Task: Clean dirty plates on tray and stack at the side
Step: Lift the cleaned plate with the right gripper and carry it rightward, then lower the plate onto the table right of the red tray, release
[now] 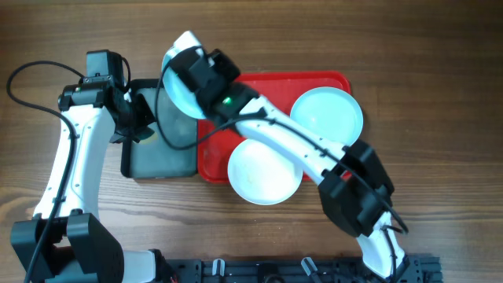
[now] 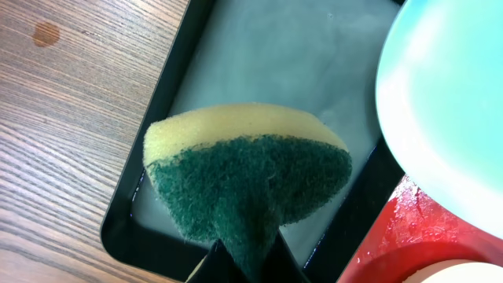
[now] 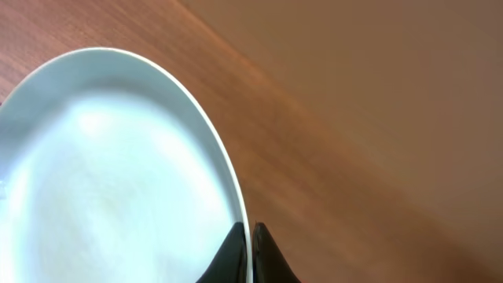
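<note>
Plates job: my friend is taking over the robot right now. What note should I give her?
Left claw: shut on the sponge, above the black tray.
Right claw: shut on the rim of one aqua plate, lifted beside the sponge.
Second aqua plate lies on the red tray; the white plate sits beside it.
Done: nothing stacked yet.
Left to do: scrub each plate, stack them at the side.

We scan all three views and find nothing to read: no text, label, brand or number on the plates (image 1: 328,114), tray (image 1: 314,79) or sponge (image 2: 247,185).
</note>
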